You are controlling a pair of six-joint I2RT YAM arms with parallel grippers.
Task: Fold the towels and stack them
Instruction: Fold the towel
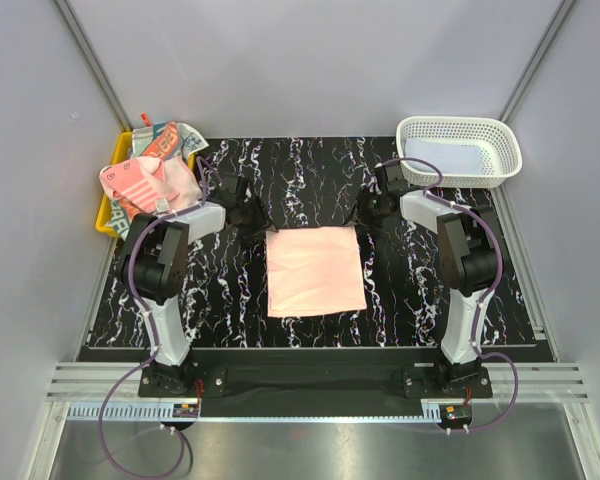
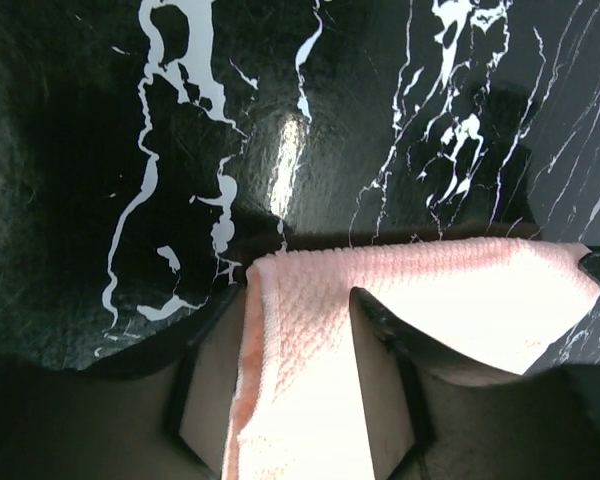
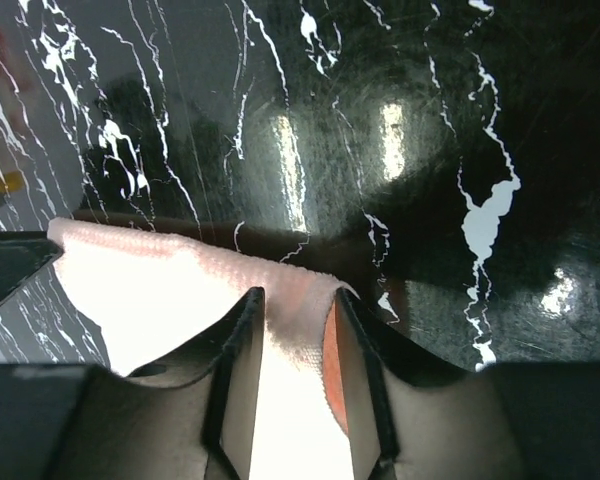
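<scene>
The pink towel lies flat on the mat, about midway between the two arms, its sides roughly square to the table edges. Both arms reach to its far edge, one at each corner.

The left gripper sits at the far left corner. In the left wrist view its jaws stand well apart. The left finger is just off the towel's left edge and the right finger is on top of the cloth, so the hemmed edge and corner lie in the gap between them. The cloth there looks flat and unpinched; the jaws are open around it, not clamped.

The right gripper sits at the far right corner. In the right wrist view its jaws stand closer together. The left finger is on the cloth and the right finger is at the towel's right edge. A ridge of pink cloth is bunched up between them and touches both, but these jaws are still closing on the corner.

At far left a yellow tray holds a loose heap, with a striped towel on the near side and a lettered towel behind it. At far right a white basket holds a blue towel lying flat inside. Both are well apart from the pink towel.
</scene>
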